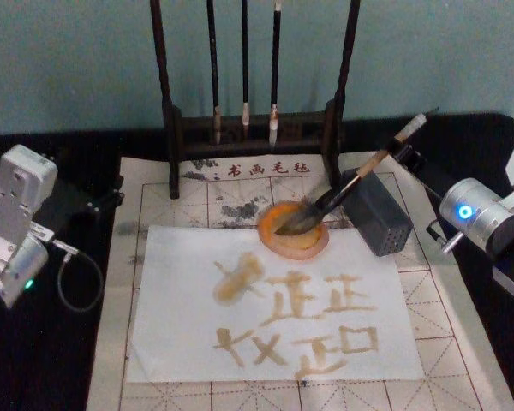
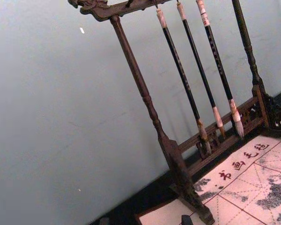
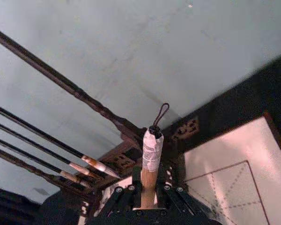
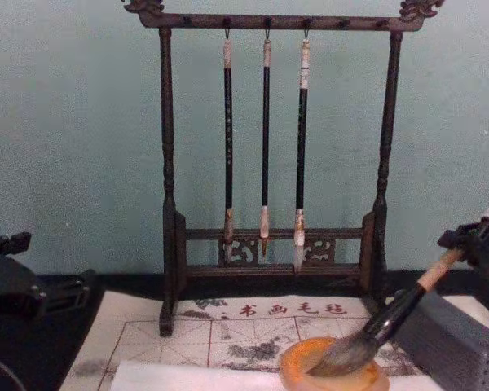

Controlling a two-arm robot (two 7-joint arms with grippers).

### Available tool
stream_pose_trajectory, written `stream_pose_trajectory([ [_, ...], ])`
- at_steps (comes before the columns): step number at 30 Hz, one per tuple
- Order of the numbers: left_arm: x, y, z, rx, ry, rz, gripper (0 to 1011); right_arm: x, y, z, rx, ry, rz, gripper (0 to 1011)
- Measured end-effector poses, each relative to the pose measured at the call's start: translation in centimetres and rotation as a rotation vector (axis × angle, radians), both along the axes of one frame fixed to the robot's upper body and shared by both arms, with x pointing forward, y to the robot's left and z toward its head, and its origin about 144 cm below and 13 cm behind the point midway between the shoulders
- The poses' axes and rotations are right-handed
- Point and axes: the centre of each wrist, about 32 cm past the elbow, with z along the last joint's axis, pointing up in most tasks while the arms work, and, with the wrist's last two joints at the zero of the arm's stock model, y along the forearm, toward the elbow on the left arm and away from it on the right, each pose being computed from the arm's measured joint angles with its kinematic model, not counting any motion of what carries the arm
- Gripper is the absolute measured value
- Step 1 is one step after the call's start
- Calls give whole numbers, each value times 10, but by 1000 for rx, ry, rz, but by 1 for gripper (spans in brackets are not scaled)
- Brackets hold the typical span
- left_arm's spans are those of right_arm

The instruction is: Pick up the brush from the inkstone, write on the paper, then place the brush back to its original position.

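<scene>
**A:** Head view first. Which step is this?

**B:** The first one, I judge. The plain white paper carries tan characters. The large wooden-handled brush is held with its grey-brown tuft in the round orange inkstone, its handle running past the grey perforated block just beside the inkstone. The right tool sits at the handle's upper end, away from the inkstone. The left arm is parked well apart from the inkstone, over the dark tabletop.

**A:** Left wrist view?

**B:** The dark wooden rack with three slim hanging brushes, standing behind the inkstone.

**A:** Right wrist view?

**B:** The tool's fingers pinch the pale handle below its white cap.

**A:** Chest view?

**B:** The tuft rests in the inkstone. The next move probably calls for keeping the fingers shut and lifting the brush out.
</scene>
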Motion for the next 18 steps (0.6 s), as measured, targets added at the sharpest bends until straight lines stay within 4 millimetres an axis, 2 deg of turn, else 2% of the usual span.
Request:
stream_pose_trajectory([
  [18,0,0,0,0,0,0,1001,-12,-5,21,-157,-230,135,195],
])
